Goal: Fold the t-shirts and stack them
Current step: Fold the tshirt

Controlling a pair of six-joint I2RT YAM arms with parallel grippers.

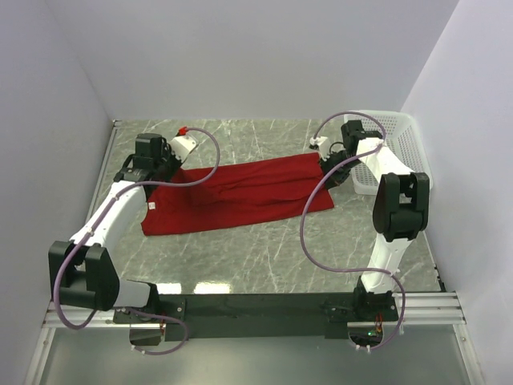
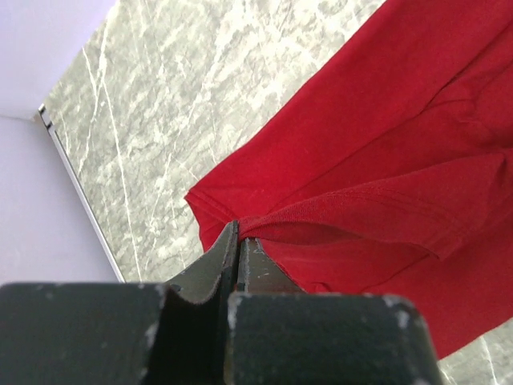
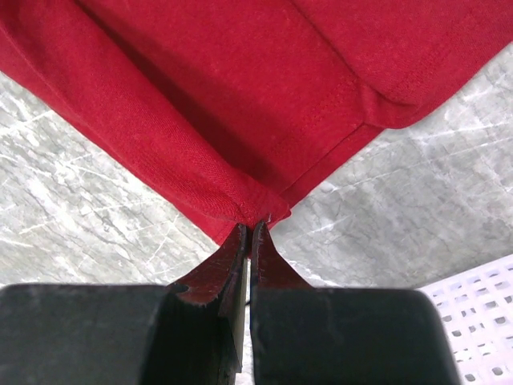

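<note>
T-shirt [image 1: 240,192] cloth is caught in both tools at once. At the very tips of the left gripper [image 2: 238,241], whose jaws are pressed together, a corner of the deep red fabric is pinched. A stitched hem runs away from the tips to their right. The cloth just past them is drawn into a taut ridge, so the corner looks raised off the table [image 2: 160,120] rather than resting on it.

The right gripper [image 3: 250,233] does the same at the other end. Its jaws are closed on a pointed fold of hem, and the fabric spreads ahead of the tips in a stretched wedge. Holding the two near corners this way seems meant to keep that long edge straight, so it can be carried away from the arms as one line and laid over the far edge.

Further out from both tools, the body of the garment lies as a long band between them on the marbled surface. Judging by the layered seams, it may already be doubled once. A small white neck tag [image 1: 151,206] shows at its end nearer than the left gripper's tips.

On the outer side of the right gripper stands a white mesh basket [image 1: 393,148], close by and apart from the cloth. Only this one shirt is visible, so I judge the stacking not yet begun.
</note>
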